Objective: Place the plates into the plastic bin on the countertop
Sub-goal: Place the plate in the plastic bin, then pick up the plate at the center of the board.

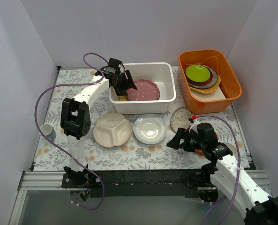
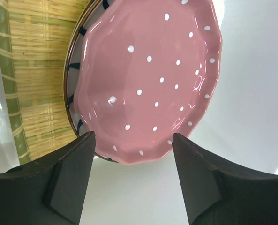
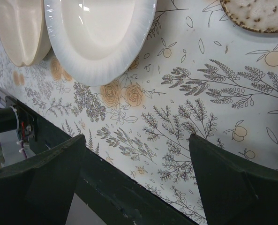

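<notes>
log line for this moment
left gripper open above pink dotted plate in plastic bin | right gripper open | glossy white plate on countertop

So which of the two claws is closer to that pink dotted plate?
Left. The left gripper hangs over the left end of the plastic bin, beside the pink dotted plate inside. The right gripper is over the countertop, near the glossy white plate.

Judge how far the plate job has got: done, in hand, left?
Done: the pink dotted plate lies in the plastic bin on a blue-striped plate. In hand: nothing; the left gripper stands open over it, the right gripper open and empty. Left: the cream sectioned plate, glossy white plate and lacy plate, on the countertop.
</notes>
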`<state>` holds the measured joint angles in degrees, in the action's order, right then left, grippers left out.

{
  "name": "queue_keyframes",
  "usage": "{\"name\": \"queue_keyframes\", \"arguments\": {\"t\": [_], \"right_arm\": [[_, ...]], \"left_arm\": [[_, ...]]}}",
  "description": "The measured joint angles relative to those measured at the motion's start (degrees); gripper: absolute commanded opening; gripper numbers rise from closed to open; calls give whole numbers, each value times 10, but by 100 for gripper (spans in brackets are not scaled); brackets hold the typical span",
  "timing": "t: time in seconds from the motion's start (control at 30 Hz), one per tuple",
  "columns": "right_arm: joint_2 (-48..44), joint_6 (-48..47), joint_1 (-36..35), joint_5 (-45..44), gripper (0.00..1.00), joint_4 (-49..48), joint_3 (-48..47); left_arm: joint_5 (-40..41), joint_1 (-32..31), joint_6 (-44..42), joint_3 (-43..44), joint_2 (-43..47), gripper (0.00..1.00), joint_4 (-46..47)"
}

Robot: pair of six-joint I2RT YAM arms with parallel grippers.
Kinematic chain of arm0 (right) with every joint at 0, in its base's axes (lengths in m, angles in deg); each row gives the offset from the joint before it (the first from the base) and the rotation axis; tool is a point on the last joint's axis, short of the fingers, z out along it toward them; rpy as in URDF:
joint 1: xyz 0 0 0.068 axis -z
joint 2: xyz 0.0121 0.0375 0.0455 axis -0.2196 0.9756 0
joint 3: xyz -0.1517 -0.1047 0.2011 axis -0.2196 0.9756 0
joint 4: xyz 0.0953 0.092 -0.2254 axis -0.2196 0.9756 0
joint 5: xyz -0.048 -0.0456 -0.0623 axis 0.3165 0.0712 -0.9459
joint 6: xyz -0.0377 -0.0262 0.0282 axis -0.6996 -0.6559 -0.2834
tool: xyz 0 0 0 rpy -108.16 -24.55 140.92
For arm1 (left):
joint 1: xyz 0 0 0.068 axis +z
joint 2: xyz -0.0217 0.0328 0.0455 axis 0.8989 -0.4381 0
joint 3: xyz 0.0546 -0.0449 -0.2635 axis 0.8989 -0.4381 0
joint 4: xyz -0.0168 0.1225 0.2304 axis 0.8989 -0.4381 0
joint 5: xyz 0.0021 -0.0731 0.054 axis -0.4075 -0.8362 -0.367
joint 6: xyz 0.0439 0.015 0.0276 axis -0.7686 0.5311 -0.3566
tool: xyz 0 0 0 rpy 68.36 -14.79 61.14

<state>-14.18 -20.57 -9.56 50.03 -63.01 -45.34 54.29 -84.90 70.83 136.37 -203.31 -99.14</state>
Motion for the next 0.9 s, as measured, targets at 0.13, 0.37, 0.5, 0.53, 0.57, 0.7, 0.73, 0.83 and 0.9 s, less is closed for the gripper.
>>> {"name": "queue_keyframes", "arguments": {"t": [0.13,0.37,0.5,0.53,0.57,0.7,0.73,0.83,0.9], "right_arm": [[0,0,0,0,98,1,0],[0,0,0,0,98,1,0],[0,0,0,0,98,2,0],[0,0,0,0,98,2,0],[0,0,0,0,98,3,0],[2,-2,0,-1,98,16,-7],[2,-2,0,-1,98,19,-11],[2,-2,0,-2,98,30,-30],[2,-2,0,-4,98,37,-45]], "left_arm": [[5,0,0,10,3,71,-4],[17,4,-4,57,19,76,-22],[18,5,-8,87,36,78,-29],[17,5,-8,92,43,79,-29],[16,5,-9,96,50,79,-31],[-2,5,-10,93,85,80,-27],[-10,5,-9,85,97,80,-23],[-30,3,-9,53,138,81,-11],[-42,0,-9,30,163,81,-3]]}}
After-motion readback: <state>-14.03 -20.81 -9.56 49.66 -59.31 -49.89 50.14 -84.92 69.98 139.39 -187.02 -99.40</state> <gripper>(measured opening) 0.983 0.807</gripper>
